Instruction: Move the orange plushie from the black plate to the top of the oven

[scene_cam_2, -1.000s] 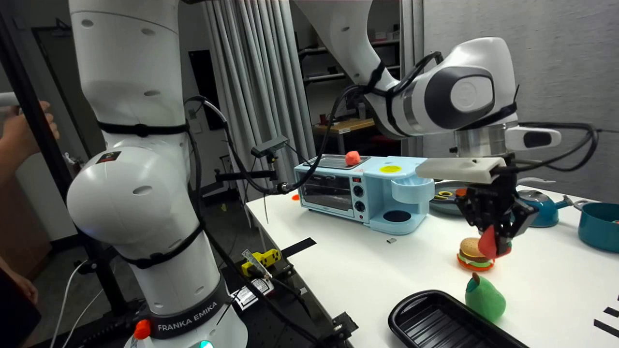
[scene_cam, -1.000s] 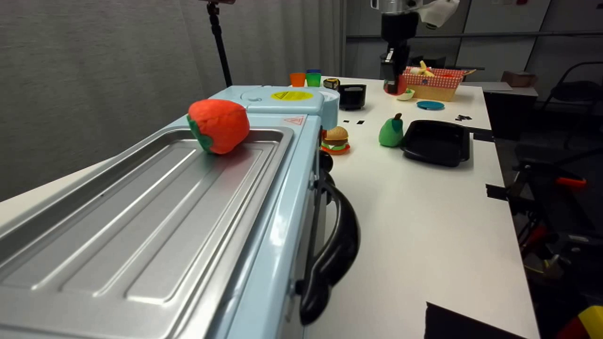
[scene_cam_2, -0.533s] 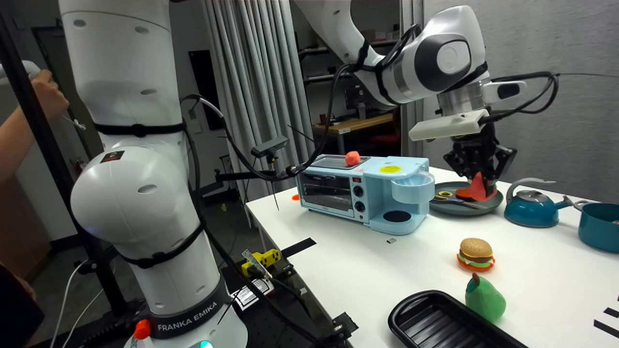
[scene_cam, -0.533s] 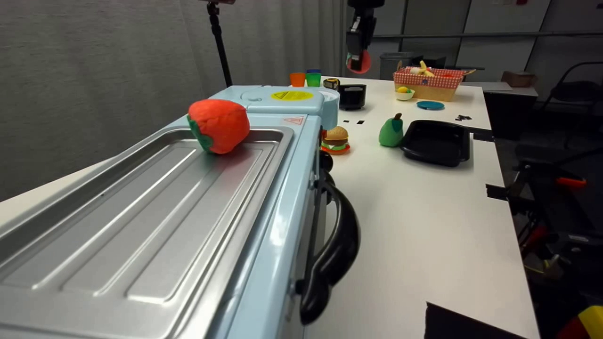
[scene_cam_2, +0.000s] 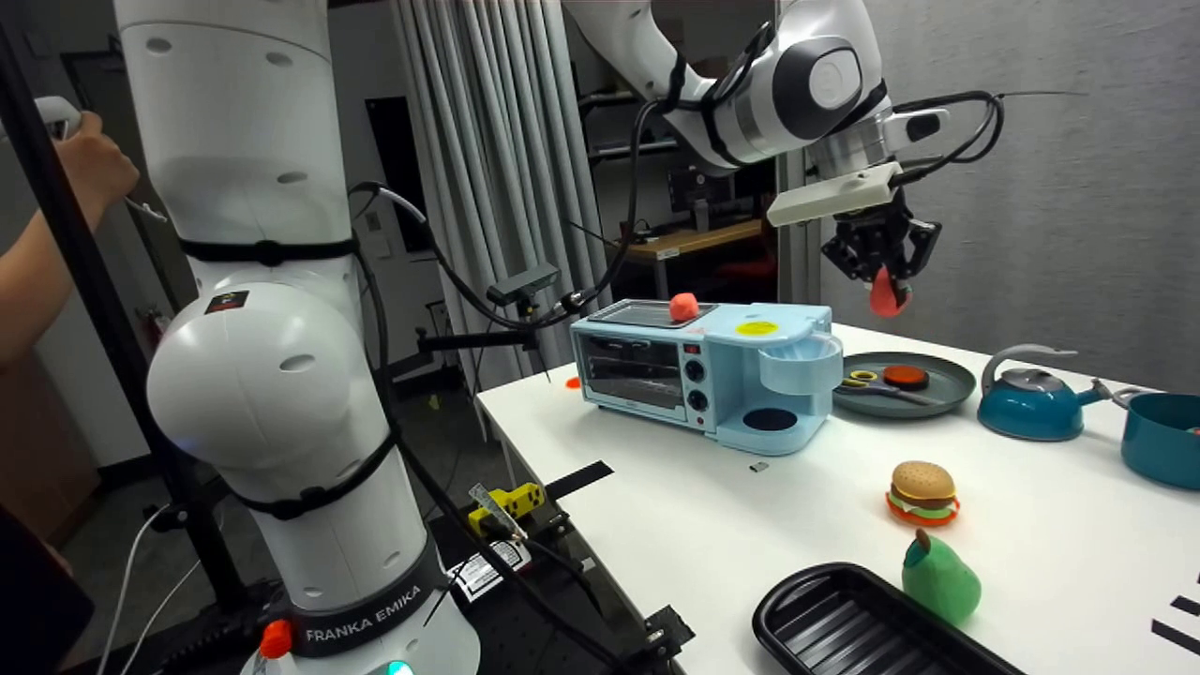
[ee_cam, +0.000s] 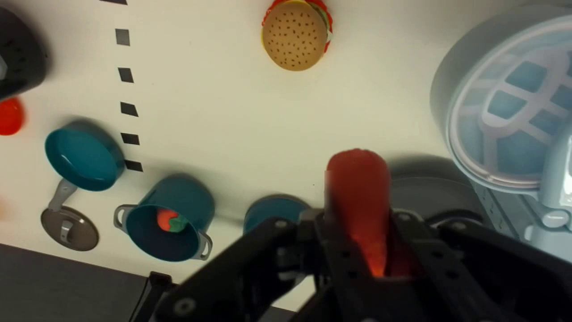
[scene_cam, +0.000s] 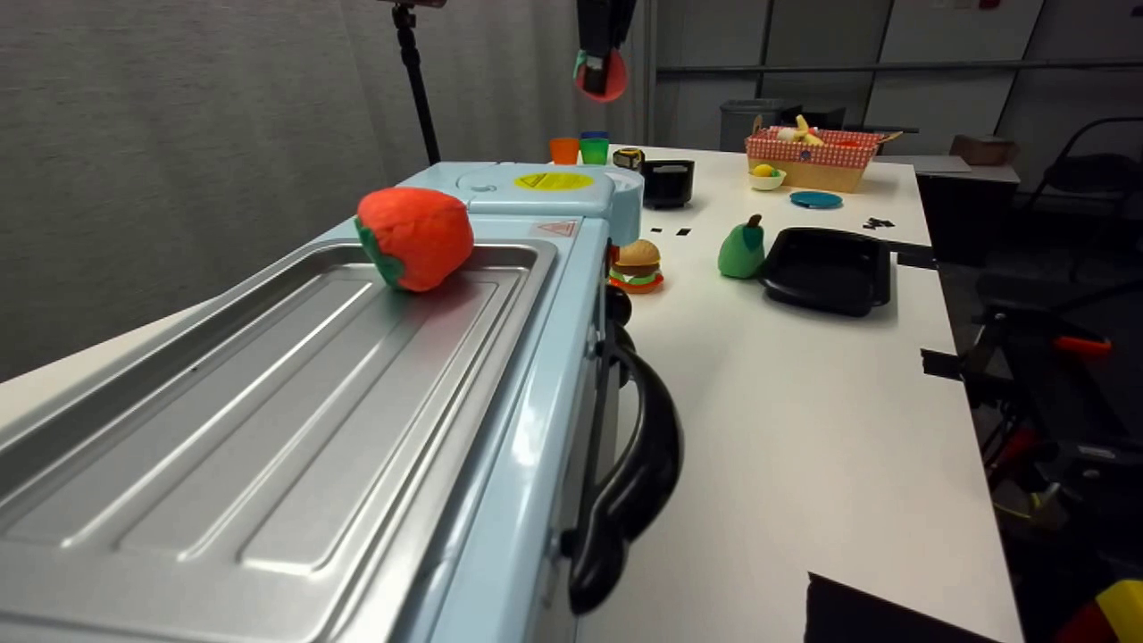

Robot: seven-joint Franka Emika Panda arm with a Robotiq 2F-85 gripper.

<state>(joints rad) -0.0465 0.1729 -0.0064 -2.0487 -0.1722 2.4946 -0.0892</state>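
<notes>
My gripper (scene_cam_2: pixel 886 279) is shut on the orange plushie (scene_cam_2: pixel 884 296) and holds it high in the air, just in front of the grey plate. The plushie also shows in an exterior view (scene_cam: pixel 612 79), with a bit of green, and between the fingers in the wrist view (ee_cam: pixel 359 179). The black plate (scene_cam: pixel 829 263) is bare on the table; its near part shows in an exterior view (scene_cam_2: pixel 848 630). The pale-blue oven (scene_cam: pixel 540 384) has a silver ribbed top (scene_cam: pixel 268 429). A second orange-red plush (scene_cam: pixel 420 237) with green rests at that top's far end. The oven also shows in an exterior view (scene_cam_2: pixel 731 361).
A toy burger (scene_cam_2: pixel 922 492) and green pear (scene_cam_2: pixel 941 581) sit near the black plate. The grey plate (scene_cam_2: pixel 956 380), teal kettle (scene_cam_2: pixel 1036 412) and teal pot (scene_cam_2: pixel 1162 436) stand along the back. The oven's round holder (ee_cam: pixel 527 103) lies right in the wrist view. A basket (scene_cam: pixel 821 170) is far off.
My gripper has risen with the orange plushie and moved from above the burger toward the table's back and the oven's side. The second plush, plate and other things have not moved.
</notes>
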